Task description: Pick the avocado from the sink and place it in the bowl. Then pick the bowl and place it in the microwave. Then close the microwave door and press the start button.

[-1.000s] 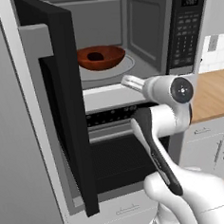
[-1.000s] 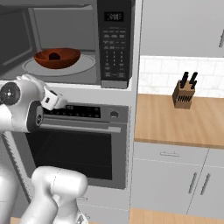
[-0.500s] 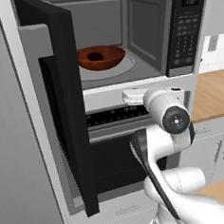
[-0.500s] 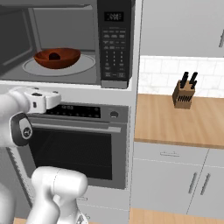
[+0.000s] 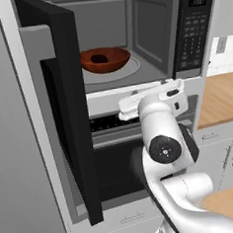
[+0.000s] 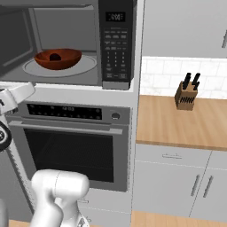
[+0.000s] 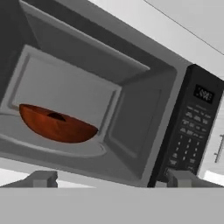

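One bowl: the wide reddish-brown wooden bowl [image 5: 104,60] sits upright on the round grey turntable [image 6: 60,67] inside the black built-in microwave [image 6: 116,44], mouth up, its long axis level.
Avocado: the small, nearly black avocado [image 6: 55,56] lies in the bowl; which way it points cannot be told.
Door: the broad black microwave door [image 5: 70,107] stands open, swung left, edge-on to the left base camera.
Tool: the white arm's two-finger tool [image 7: 111,178] is below the microwave opening in front of the steel oven [image 6: 73,142]; its tips stand apart, holding nothing.
Change: over the last second the wrist has dropped and turned, the hand lying flatter and pointing toward the microwave.
Surface: a wooden knife block [image 6: 186,95] stands on the wooden surface [image 6: 177,124] to the right.
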